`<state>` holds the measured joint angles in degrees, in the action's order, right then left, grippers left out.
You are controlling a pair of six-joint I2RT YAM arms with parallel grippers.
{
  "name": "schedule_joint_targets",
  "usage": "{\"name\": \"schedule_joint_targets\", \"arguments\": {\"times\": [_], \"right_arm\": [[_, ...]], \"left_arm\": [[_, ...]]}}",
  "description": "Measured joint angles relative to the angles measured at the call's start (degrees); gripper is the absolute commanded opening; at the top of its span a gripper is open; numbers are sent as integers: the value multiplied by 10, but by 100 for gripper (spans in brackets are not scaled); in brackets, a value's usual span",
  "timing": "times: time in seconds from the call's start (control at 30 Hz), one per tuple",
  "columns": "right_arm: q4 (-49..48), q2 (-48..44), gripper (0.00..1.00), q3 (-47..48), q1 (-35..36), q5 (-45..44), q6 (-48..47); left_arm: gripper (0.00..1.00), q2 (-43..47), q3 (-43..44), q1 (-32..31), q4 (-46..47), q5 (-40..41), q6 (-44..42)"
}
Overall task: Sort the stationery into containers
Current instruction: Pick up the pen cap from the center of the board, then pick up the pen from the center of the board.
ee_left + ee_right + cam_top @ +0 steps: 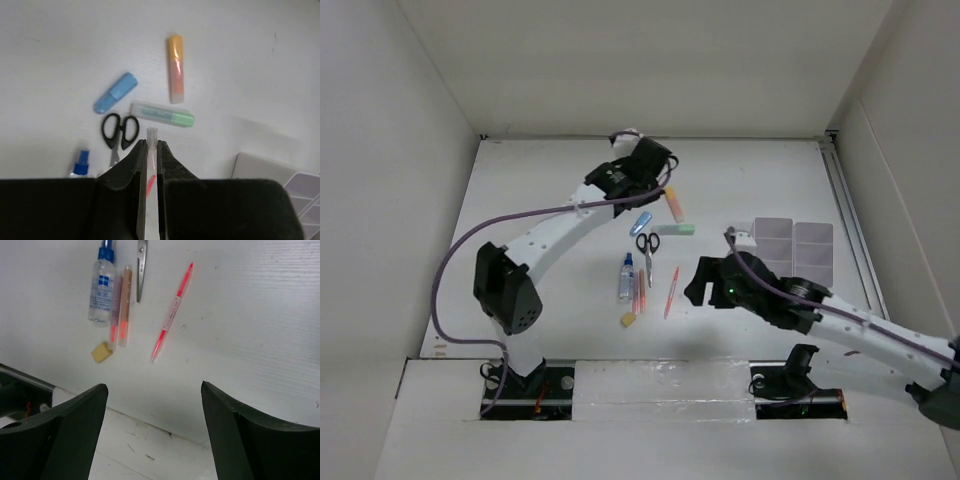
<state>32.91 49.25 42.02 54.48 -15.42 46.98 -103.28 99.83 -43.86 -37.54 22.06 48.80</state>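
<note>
My left gripper point(151, 146) is shut on a thin clear pen, held above the table at the far middle point(645, 165). Below it lie an orange marker point(175, 70), a green marker point(165, 114), a blue marker point(115, 93), black-handled scissors point(119, 130) and a blue-capped glue bottle point(81, 163). My right gripper point(152, 390) is open and empty, near the front of the table point(700, 283). Ahead of it lie the glue bottle point(102, 285), two thin orange pens point(120, 310), a red pen point(172, 315) and a yellow eraser point(101, 352). The translucent bins point(792, 248) stand at the right.
The stationery is spread over the table's middle point(645, 260). The bins' corner shows at the lower right of the left wrist view point(270, 172). A table front edge and seam run just below the right gripper point(150, 425). White walls enclose the table.
</note>
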Motion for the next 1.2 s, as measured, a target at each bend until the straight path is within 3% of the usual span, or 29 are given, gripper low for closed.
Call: {"name": "schedule_joint_targets", "arguments": {"times": [0.2, 0.3, 0.63, 0.9, 1.2], "right_arm": [[-19, 220, 79, 73, 72, -69, 48], [-21, 283, 76, 92, 85, -89, 66], [-21, 415, 69, 180, 82, -124, 87], [6, 487, 67, 223, 65, -137, 118], [24, 497, 64, 227, 45, -143, 148]], "left_arm": [[0, 118, -89, 94, 9, 3, -25], [0, 163, -106, 102, -3, 10, -42], [0, 334, -159, 119, -2, -4, -114], [0, 357, -217, 118, 2, -26, -154], [0, 380, -268, 118, 18, -59, -183]]}}
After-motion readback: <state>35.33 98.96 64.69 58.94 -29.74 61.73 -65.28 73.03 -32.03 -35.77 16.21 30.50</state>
